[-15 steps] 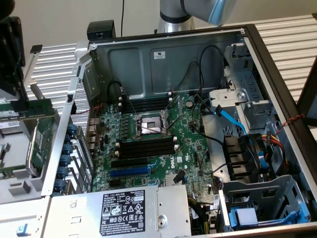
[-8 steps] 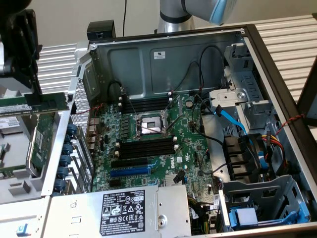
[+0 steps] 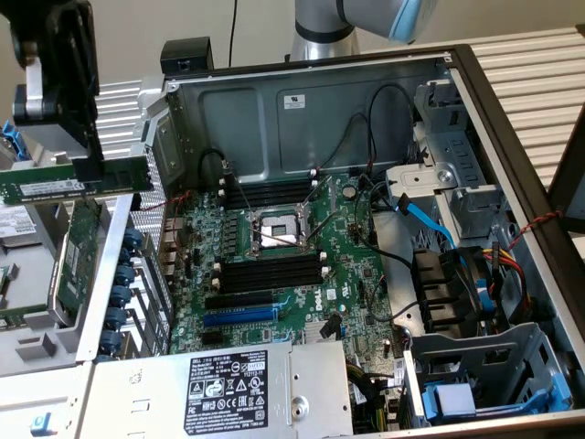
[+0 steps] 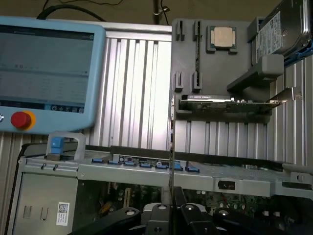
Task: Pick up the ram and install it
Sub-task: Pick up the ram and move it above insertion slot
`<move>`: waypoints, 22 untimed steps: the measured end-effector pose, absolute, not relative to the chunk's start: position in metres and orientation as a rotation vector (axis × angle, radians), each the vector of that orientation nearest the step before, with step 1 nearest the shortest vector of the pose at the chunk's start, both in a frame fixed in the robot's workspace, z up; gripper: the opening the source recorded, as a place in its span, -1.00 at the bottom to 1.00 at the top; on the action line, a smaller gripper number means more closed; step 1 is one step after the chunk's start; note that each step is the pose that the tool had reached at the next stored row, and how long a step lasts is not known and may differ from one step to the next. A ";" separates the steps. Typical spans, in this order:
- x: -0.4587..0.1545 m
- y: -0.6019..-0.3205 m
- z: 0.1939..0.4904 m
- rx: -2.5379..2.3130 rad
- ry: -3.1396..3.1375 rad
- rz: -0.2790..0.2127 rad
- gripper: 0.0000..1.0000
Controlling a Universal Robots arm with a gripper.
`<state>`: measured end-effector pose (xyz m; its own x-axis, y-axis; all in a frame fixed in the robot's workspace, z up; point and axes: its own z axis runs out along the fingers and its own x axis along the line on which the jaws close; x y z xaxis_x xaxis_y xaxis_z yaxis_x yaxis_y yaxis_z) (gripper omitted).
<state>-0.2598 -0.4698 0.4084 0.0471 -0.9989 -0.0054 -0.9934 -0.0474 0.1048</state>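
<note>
The ram (image 3: 75, 180), a long thin green stick with a white label, hangs level in the air at the exterior view's left, outside the open computer case. My gripper (image 3: 89, 170) comes down from above and is shut on its upper edge. In the wrist view the ram (image 4: 172, 147) appears edge-on as a thin line rising from between the black fingers (image 4: 183, 211) of my gripper (image 4: 172, 208). The black memory slots (image 3: 271, 271) with white end clips lie on the motherboard (image 3: 302, 293), beside the CPU socket (image 3: 274, 230), well to the exterior view's right of the ram.
A green expansion card (image 3: 78, 256) stands in a grey holder tray (image 3: 55, 320) below the ram. The case wall (image 3: 302, 110), power supply (image 3: 238, 384), cables and drive cage (image 3: 475, 366) surround the board. The wrist view has a teach pendant (image 4: 44, 73), a CPU (image 4: 222, 38) and a hard drive (image 4: 283, 24).
</note>
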 end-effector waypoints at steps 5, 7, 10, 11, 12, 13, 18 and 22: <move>-0.241 -0.469 0.409 2.219 -2.117 -0.117 -0.74; -0.234 -0.468 0.409 2.219 -2.117 -0.117 -0.74; -0.225 -0.465 0.409 2.220 -2.118 -0.113 -0.74; -0.222 -0.464 0.409 2.221 -2.118 -0.112 -0.74; -0.219 -0.462 0.409 2.222 -2.119 -0.109 -0.74; -0.217 -0.461 0.409 2.223 -2.121 -0.106 -0.74; -0.205 -0.454 0.409 2.238 -2.135 -0.072 -0.74; -0.197 -0.445 0.409 2.250 -2.146 -0.048 -0.74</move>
